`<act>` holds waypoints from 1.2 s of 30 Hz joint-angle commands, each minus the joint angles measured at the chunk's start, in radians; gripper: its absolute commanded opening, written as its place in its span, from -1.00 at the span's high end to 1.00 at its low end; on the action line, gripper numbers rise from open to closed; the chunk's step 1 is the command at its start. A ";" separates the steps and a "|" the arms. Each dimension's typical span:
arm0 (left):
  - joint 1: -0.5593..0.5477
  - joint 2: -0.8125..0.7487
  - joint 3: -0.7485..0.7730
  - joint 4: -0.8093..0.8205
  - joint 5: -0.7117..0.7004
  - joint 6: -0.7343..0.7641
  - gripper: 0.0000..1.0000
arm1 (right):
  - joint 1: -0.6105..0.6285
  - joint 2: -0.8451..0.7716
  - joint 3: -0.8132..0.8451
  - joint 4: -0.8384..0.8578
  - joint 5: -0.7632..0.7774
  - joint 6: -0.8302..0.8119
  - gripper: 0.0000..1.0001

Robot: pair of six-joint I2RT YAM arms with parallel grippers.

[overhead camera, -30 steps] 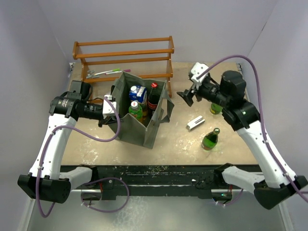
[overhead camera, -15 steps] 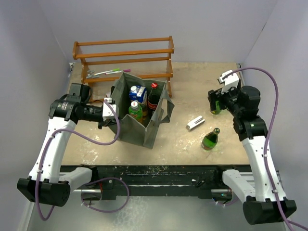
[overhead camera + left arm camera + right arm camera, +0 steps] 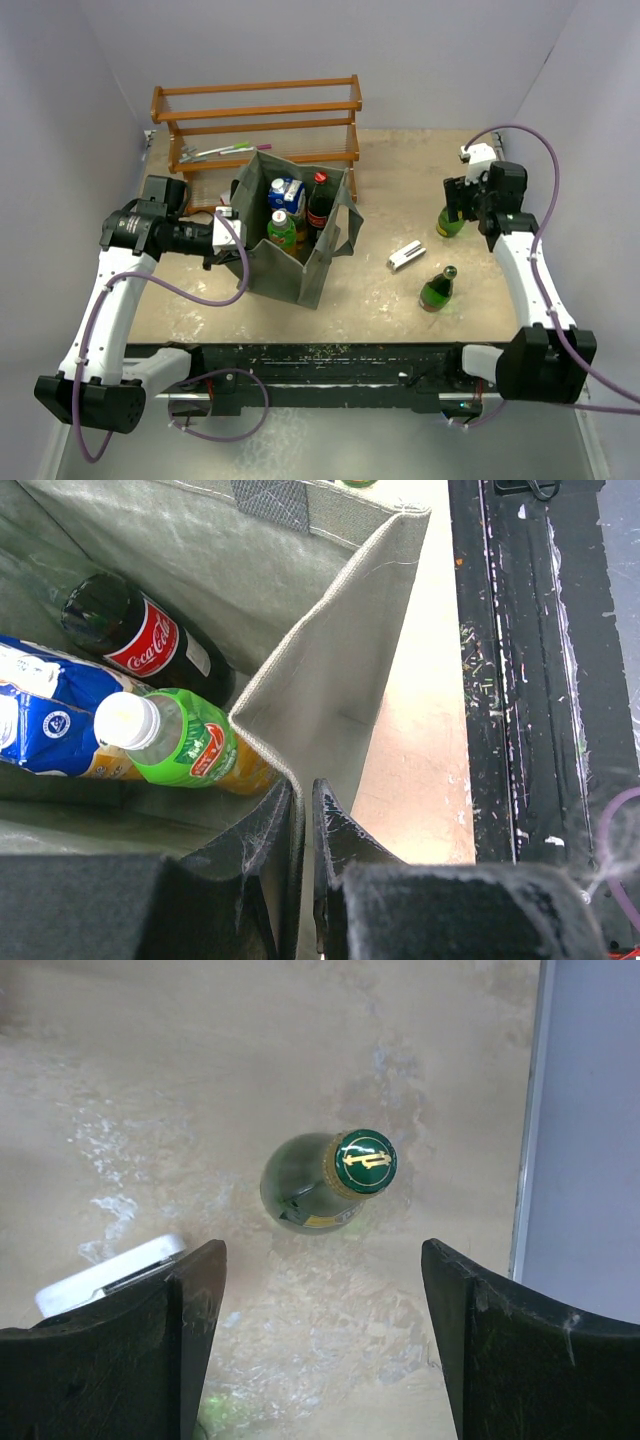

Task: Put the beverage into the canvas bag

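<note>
Left hand [image 3: 303, 802] clenched on bag [image 3: 335, 670] wall. Right hand [image 3: 322, 1260] released, fingers spread over a bottle [image 3: 318, 1182] well right of the bag.

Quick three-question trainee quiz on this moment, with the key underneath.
1. True or false: the left hand is clamped on the wall of the canvas bag.
2. How many drinks show inside the bag? A) one B) three C) five
3. Fill in: the open right hand hangs above a glass bottle with a ____ cap.
Key: 1 true. 2 B: Coca-Cola bottle, green-label bottle, blue carton. 3 green.
</note>
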 commanded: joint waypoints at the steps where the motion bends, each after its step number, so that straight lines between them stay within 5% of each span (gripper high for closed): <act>1: -0.001 -0.020 -0.004 -0.015 0.024 0.008 0.68 | -0.037 0.044 0.067 0.046 0.002 0.007 -0.59; 22: -0.001 -0.016 -0.007 -0.005 0.034 0.000 0.68 | -0.122 0.307 0.222 -0.005 -0.189 0.003 0.17; 31: -0.001 -0.016 -0.008 0.000 0.039 -0.007 0.68 | -0.125 0.278 0.263 -0.075 -0.227 -0.063 1.00; 36: -0.001 -0.012 -0.008 0.009 0.045 -0.012 0.68 | -0.112 0.203 0.274 -0.093 -0.252 -0.040 1.00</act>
